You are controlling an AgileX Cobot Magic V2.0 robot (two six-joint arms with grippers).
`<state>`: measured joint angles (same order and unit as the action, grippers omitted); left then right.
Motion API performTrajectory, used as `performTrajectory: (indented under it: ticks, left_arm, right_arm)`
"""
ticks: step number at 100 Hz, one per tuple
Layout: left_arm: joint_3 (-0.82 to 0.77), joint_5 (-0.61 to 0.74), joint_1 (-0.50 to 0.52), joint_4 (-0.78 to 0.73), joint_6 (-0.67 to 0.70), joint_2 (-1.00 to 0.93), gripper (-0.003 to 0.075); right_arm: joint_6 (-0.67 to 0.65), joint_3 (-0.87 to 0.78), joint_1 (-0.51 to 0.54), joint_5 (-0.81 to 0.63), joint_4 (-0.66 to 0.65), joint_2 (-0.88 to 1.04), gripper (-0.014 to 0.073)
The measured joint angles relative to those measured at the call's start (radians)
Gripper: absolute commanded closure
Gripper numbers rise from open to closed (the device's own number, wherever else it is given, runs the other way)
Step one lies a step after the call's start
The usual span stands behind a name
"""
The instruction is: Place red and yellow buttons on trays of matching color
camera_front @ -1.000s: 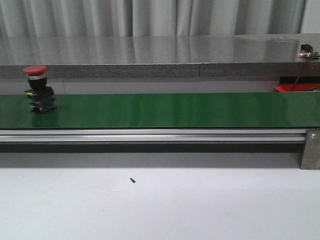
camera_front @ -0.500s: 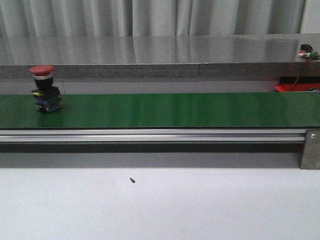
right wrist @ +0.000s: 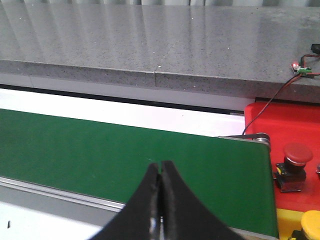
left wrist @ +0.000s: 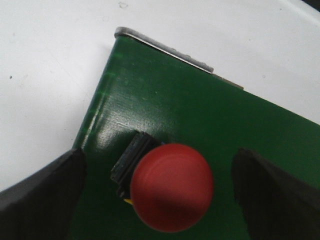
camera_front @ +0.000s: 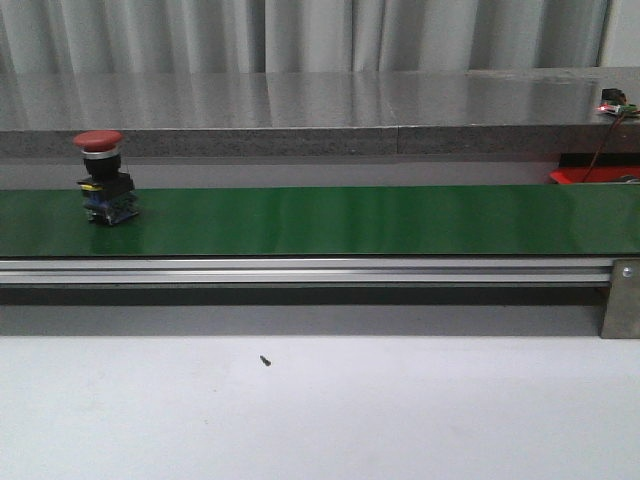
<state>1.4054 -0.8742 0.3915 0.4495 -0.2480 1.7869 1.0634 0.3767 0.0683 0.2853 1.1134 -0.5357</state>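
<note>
On the green belt [camera_front: 350,220], near its left end, the red button [camera_front: 103,178] stands upright between the spread, empty left fingers [left wrist: 42,192], so the pick is in hand and next requires closing; right fingers [right wrist: 172,200] are pressed together, empty.

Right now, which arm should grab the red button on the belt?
Left. Its open fingers flank the red button from above on the green belt. The right arm's fingers are shut, far from it near the belt's other end.
</note>
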Motion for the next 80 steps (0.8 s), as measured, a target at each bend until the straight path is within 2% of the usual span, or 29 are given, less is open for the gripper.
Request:
performTrajectory:
  ticks: [4,11,26,50,80]
  left_arm:
    - [0.0,-0.007,0.0,-0.002,-0.009,-0.016,0.0216]
    - [0.0,-0.019,0.0,-0.002,-0.019,-0.05,0.0344]
    - [0.0,-0.032,-0.031,-0.023,-0.03,-0.125,0.0742]
    - [-0.027,-0.058,-0.141,-0.064,-0.039,-0.229,0.074]
    - [-0.173,-0.044,-0.259,-0.091,-0.04,-0.38,0.074]
  right_arm:
    - [0.0,0.0,0.0,0.0,0.0,0.0,0.0652]
    - [0.0,0.0,0.0,0.0,0.0,0.0,0.0652]
    - [0.0,0.0,0.0,0.0,0.0,0.0,0.0652]
    - [0.0,0.0,0.0,0.0,0.0,0.0,0.0652]
    - [0.0,0.0,0.0,0.0,0.0,0.0,0.0652]
